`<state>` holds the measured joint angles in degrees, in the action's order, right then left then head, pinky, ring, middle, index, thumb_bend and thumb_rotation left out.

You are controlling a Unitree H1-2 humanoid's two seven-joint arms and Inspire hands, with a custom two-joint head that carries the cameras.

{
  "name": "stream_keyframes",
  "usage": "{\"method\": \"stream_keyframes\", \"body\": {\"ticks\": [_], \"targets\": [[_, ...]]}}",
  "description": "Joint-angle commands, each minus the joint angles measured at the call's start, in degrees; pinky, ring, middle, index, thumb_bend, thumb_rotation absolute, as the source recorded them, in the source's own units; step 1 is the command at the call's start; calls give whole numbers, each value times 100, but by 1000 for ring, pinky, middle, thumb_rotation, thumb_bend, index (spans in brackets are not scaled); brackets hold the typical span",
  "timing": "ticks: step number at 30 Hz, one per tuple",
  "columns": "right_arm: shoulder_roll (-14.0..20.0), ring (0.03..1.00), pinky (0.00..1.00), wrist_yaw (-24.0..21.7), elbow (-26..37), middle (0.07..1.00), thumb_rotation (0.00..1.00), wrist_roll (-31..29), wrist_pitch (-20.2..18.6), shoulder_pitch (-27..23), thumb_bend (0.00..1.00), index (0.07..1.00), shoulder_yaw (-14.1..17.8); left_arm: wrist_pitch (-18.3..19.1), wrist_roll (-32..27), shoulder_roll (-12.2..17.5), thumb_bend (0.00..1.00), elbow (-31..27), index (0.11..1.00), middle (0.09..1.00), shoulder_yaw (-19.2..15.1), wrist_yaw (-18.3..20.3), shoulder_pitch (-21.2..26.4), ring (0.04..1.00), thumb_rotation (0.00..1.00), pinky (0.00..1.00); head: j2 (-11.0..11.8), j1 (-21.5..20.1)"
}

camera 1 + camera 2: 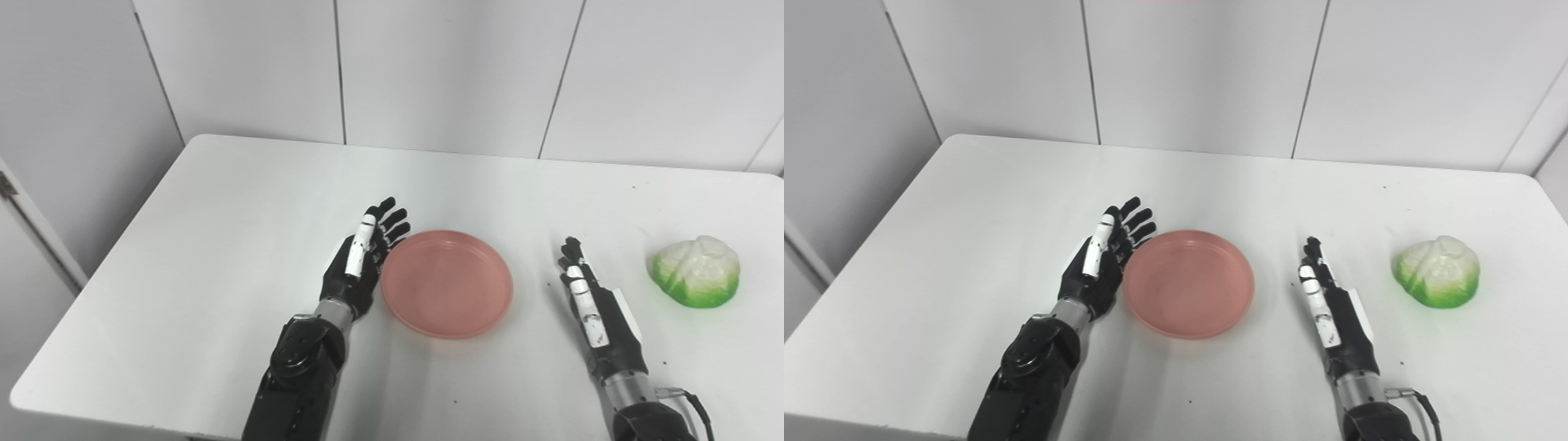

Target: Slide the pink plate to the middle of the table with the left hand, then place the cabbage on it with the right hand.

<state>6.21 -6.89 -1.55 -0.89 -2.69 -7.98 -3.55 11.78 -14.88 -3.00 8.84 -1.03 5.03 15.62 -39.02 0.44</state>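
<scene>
A round pink plate point(447, 283) lies flat near the middle of the white table point(245, 202). My left hand point(361, 260) is open, fingers straight, its edge against the plate's left rim. A green and white cabbage point(696, 271) sits on the table at the right. My right hand point(591, 303) is open and empty, set on edge between the plate and the cabbage, touching neither. The plate point(1189, 283), the cabbage point(1438, 271) and both hands also show in the right eye view.
The table's near edge is close to my left arm. White wall panels point(453, 67) stand right behind the table's far edge. A cable point(692, 401) trails from my right wrist.
</scene>
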Motion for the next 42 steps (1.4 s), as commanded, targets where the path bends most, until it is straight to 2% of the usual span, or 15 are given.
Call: {"method": "stream_keyframes", "body": {"ticks": [1, 5, 6, 10, 11, 17, 20, 24, 26, 28, 31, 34, 36, 39, 42], "targets": [[-65, 1000, 1000, -12, 21, 1000, 1000, 84, -163, 20, 426, 1000, -85, 131, 15, 50, 424, 151, 922, 921, -41, 5, -165, 913, 1000, 908, -3, -160], [-104, 1000, 1000, 95, 78, 1000, 1000, 129, -69, 3, 424, 1000, -35, 54, 18, 99, 420, 247, 914, 915, -92, 72, -179, 911, 1000, 914, 29, -643], [-111, 1000, 1000, 129, 148, 1000, 1000, 152, -65, -4, 422, 1000, -23, 40, 5, 108, 420, 268, 913, 914, -109, 95, -189, 910, 1000, 914, 74, -930], [-101, 1000, 1000, 207, 523, 1000, 1000, 262, -83, -36, 480, 1000, 5, -43, 48, 161, 418, 329, 911, 910, -118, 169, -231, 903, 1000, 906, 143, -1293], [-82, 999, 1000, 209, 614, 1000, 1000, 278, -66, -66, 486, 1000, 18, -57, 27, 172, 420, 358, 911, 909, -133, 196, -231, 902, 1000, 903, 166, -1559], [123, 931, 888, 324, 1327, 946, 1000, 879, -257, -468, 657, 952, 55, -216, -145, 329, 433, 672, 922, 921, -267, 429, -146, 912, 1000, 932, 287, -2395], [308, 904, 852, 406, 1676, 923, 1000, 1330, -302, -766, 714, 928, 123, -346, -231, 434, 440, 886, 918, 920, -349, 599, -86, 914, 1000, 937, 297, -2594], [555, 865, 813, 441, 2163, 891, 1000, 1867, -787, -1133, 833, 898, 329, -422, -458, 580, 451, 1184, 922, 926, -500, 845, 21, 921, 1000, 946, 329, -3016], [668, 845, 765, 467, 2304, 872, 953, 2044, -912, -1256, 932, 893, 466, -537, -543, 658, 464, 1429, 924, 928, -559, 991, 101, 919, 1000, 946, 355, -3204], [769, 841, 763, 470, 2421, 869, 935, 2153, -1005, -1329, 951, 892, 596, -635, -595, 722, 468, 1626, 922, 926, -606, 1085, 165, 917, 1000, 943, 366, -3312], [1010, 844, 791, 403, 2610, 876, 745, 2237, -1162, -1416, 996, 906, 817, -648, -653, 805, 469, 1764, 914, 922, -663, 1172, 218, 910, 1000, 934, 366, -3406], [1325, 872, 783, 324, 2757, 893, 661, 2455, -1338, -1421, 1000, 927, 985, -528, -694, 848, 450, 1743, 907, 915, -691, 1124, 236, 900, 1000, 918, 362, -3484], [1554, 913, 844, 267, 2834, 930, 621, 2601, -1475, -1354, 1000, 964, 1093, -524, -710, 870, 440, 1757, 906, 912, -701, 1138, 241, 897, 1000, 916, 348, -3517], [1799, 932, 877, 153, 2942, 950, 609, 2847, -1750, -1247, 1000, 984, 1169, -565, -715, 892, 439, 1815, 902, 908, -714, 1164, 249, 894, 1000, 916, 336, -3539], [2030, 947, 841, 56, 2976, 973, 641, 3119, -1940, -1121, 1000, 999, 1216, -581, -733, 910, 438, 1852, 896, 905, -721, 1189, 256, 895, 1000, 920, 337, -3573]]}}
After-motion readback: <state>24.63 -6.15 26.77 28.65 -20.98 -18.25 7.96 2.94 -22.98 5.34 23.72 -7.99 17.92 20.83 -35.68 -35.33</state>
